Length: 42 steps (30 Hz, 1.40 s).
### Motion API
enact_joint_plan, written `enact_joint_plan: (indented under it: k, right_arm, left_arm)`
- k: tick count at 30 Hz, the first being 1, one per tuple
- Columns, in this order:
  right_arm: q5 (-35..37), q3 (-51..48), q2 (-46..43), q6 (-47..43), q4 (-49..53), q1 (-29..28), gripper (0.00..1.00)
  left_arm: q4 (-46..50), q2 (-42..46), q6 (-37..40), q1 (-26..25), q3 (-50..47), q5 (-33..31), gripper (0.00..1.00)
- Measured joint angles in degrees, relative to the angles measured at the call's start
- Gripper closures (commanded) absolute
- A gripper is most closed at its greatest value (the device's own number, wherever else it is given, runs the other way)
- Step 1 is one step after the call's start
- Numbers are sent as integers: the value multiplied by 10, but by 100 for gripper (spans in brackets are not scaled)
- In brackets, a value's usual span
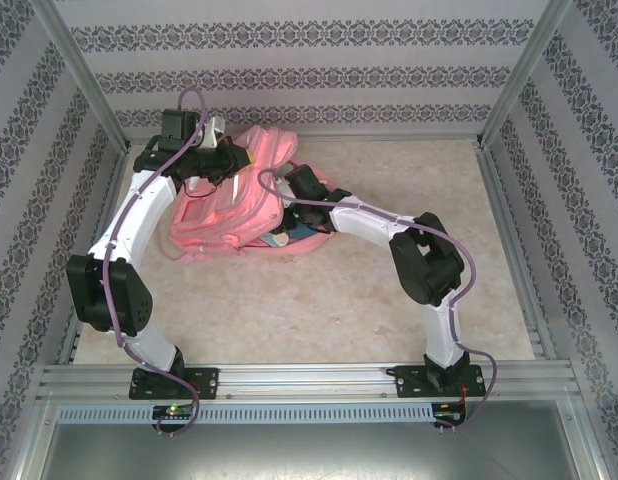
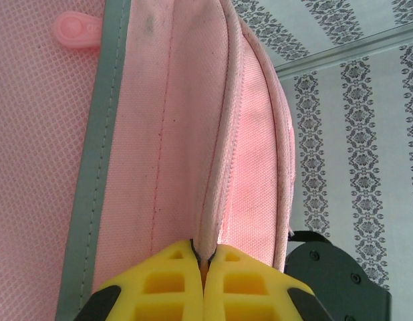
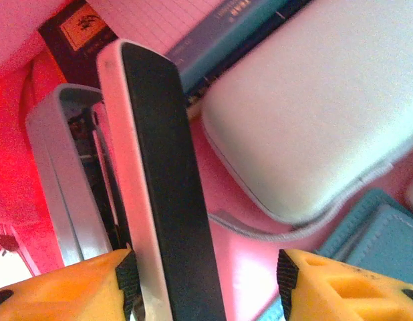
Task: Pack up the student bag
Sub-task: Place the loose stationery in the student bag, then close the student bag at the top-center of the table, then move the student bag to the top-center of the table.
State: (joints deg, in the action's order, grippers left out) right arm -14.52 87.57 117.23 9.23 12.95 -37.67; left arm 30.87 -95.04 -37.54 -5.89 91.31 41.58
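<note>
The pink student bag (image 1: 224,205) lies at the back of the table, left of centre. My left gripper (image 1: 232,158) is at its top edge, shut on a fold of the bag's pink fabric (image 2: 205,257) beside a zip seam (image 2: 216,134). My right gripper (image 1: 289,190) reaches into the bag's opening from the right. Its jaws (image 3: 206,274) stand open inside the pink lining (image 3: 240,221). A flat black slab with a white rim (image 3: 160,154) rests against the left finger; the right finger is clear of it.
Inside the bag lie a pale mint pencil case (image 3: 307,114), a blue-edged notebook (image 3: 226,33), a silver-grey flat case (image 3: 59,174) and a teal item (image 3: 380,241). Patterned walls and metal frame posts (image 1: 509,90) enclose the beige table (image 1: 409,190).
</note>
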Motion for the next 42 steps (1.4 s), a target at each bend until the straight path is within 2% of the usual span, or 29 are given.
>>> enact_joint_plan:
  k: [7, 11, 14, 16, 21, 30, 34, 42]
  right_arm:
    - [-1, -82, -101, 47, -23, 43, 39]
    - [12, -127, -164, 63, -41, 46, 40]
    - [26, -166, -200, 79, -56, 47, 43]
    - [42, -195, -222, 90, -61, 51, 45]
    - [83, -257, -277, 120, -62, 57, 48]
    - [109, -300, -337, 154, -59, 56, 47]
    - [121, -306, -337, 165, -60, 39, 47]
    - [143, -309, -334, 184, -60, -52, 46]
  left_arm:
    - [-1, 0, 0, 0, -3, 0, 100]
    - [-6, 0, 2, 0, -13, 4, 98]
    - [-9, 0, 6, 0, -19, 7, 83]
    - [-11, 0, 10, -1, -24, 11, 68]
    - [-9, 0, 24, -1, -25, 15, 53]
    - [2, 26, 44, -2, -55, -18, 52]
    - [11, 82, 43, 0, -130, -60, 52]
    - [17, 204, 2, 22, -326, -161, 53]
